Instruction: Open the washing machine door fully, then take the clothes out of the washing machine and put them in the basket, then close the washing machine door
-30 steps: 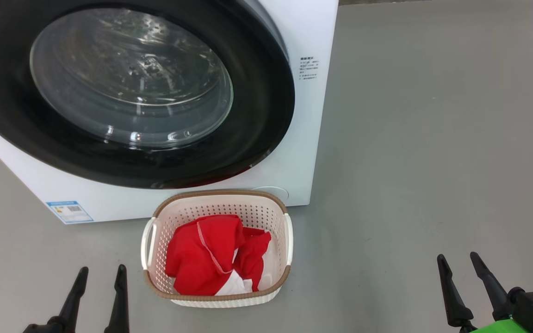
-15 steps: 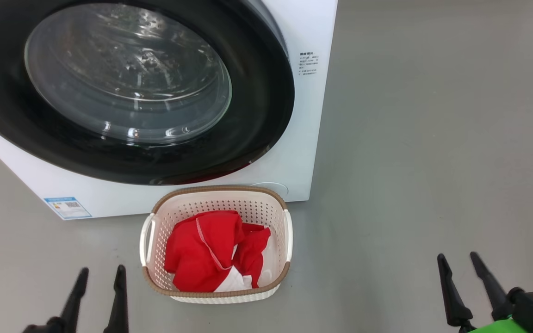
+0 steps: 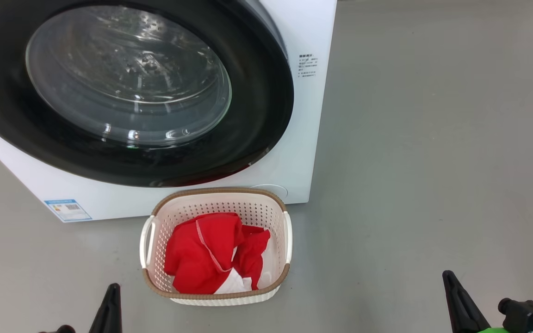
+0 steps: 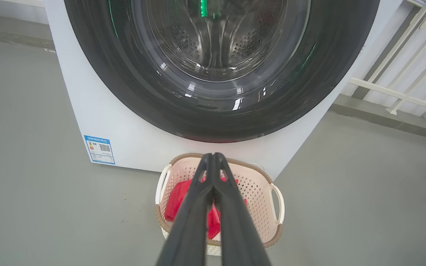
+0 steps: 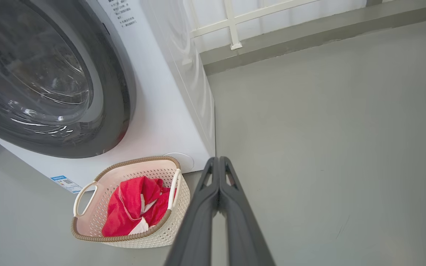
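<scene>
Head view: the door (image 3: 123, 92) looked shut on the washer (image 3: 308, 138). The clothes (image 3: 201, 254) lay in the basket (image 3: 215, 190) on the floor (image 3: 433, 162), at the door's 6 o'clock. The left jaws sat at the basket's 7 o'clock, nearer than the right jaws at 4.

Left wrist view: jaws pressed together and empty, pointing at 12 over the basket toward the door.

Right wrist view: jaws together and empty; basket at 9, door at 10.

A bare laundry corner: a white washing machine (image 3: 310, 120) on plain grey floor (image 3: 433, 162) beside a white railing (image 5: 230, 22).
</scene>
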You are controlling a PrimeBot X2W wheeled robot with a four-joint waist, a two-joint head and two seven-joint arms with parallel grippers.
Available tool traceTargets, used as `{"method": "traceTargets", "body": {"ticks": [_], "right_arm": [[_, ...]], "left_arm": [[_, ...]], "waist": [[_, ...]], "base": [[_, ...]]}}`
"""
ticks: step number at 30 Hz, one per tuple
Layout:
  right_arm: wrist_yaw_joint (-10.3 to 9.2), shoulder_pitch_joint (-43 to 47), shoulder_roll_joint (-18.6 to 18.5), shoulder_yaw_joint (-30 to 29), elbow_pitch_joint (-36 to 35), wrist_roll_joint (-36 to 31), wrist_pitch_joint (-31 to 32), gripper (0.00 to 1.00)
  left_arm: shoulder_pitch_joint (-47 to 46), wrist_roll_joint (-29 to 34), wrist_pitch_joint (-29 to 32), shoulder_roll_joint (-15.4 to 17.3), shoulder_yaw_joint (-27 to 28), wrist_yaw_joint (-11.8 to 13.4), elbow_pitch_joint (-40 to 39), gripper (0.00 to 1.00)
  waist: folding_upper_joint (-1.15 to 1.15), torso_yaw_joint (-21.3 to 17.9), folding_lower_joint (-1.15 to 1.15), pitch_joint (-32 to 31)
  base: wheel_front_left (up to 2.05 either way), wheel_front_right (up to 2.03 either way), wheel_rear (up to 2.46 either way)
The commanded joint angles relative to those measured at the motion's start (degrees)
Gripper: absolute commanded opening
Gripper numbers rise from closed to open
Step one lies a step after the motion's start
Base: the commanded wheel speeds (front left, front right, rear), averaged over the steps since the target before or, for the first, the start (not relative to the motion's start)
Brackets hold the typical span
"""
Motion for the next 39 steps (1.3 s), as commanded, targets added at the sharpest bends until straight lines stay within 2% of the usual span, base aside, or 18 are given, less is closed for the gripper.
{"method": "traceTargets", "body": {"ticks": [1, 5, 39], "right_arm": [[0.00, -0.71, -0.70, -0.05, -1.43, 2.35, 0.35, 0.00], [-0.01, -1.18, -0.79, -0.07, -1.46, 4.75, 0.94, 0.00], [-0.02, -4.48, -1.22, -0.59, -2.30, 24.85, 6.29, 0.00]], "left_arm": [[-0.52, -2.27, 0.54, 0.65, 0.21, -0.04, -1.23, 0.00], [-0.88, -4.78, 1.18, 0.69, 0.25, -0.05, -1.17, 0.00], [-3.28, -26.07, 6.79, 1.03, 0.68, -0.16, -1.19, 0.00]], "waist": [[0.00, -0.04, 0.04, -0.07], [0.00, -0.09, -0.02, -0.14], [0.00, -0.50, -0.03, -1.50]], "base": [[0.00, 0.00, 0.00], [0.00, 0.00, 0.00], [0.00, 0.00, 0.00]]}}
